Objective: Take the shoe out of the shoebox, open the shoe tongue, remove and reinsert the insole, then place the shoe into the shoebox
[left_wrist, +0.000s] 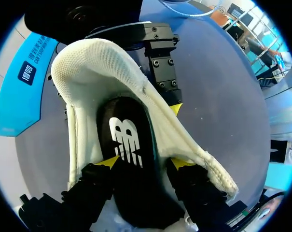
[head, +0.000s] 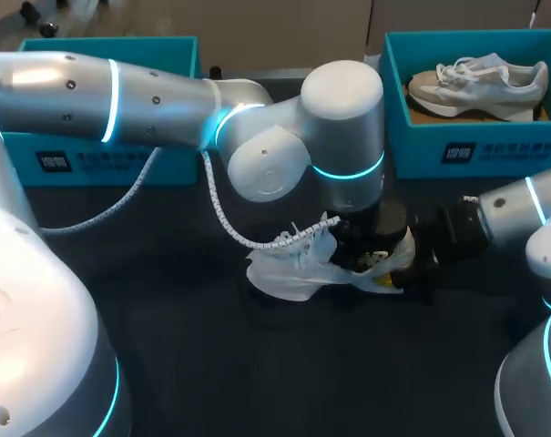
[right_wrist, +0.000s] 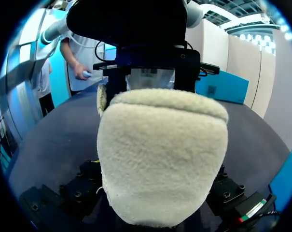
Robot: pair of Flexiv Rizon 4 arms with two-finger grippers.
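Observation:
A white mesh shoe (head: 289, 273) lies on the dark table (head: 211, 364) in the middle. My left gripper (head: 373, 248) points down into it. In the left wrist view the black insole (left_wrist: 129, 140) with a white logo lies flat inside the shoe (left_wrist: 102, 67), and my left gripper (left_wrist: 145, 163) stands open, one yellow tip at each edge of the insole. My right gripper (head: 413, 264) comes in from the right and is shut on the shoe's heel. The fleecy heel (right_wrist: 160, 159) fills the right wrist view and hides the tips. One right finger (left_wrist: 164, 72) presses the shoe's outer side.
A teal shoebox (head: 421, 137) at the back right holds a second grey-white shoe (head: 480, 86). Another teal shoebox (head: 102, 159) stands at the back left, behind my left arm. A white coiled cable (head: 220, 214) hangs from the left arm over the table.

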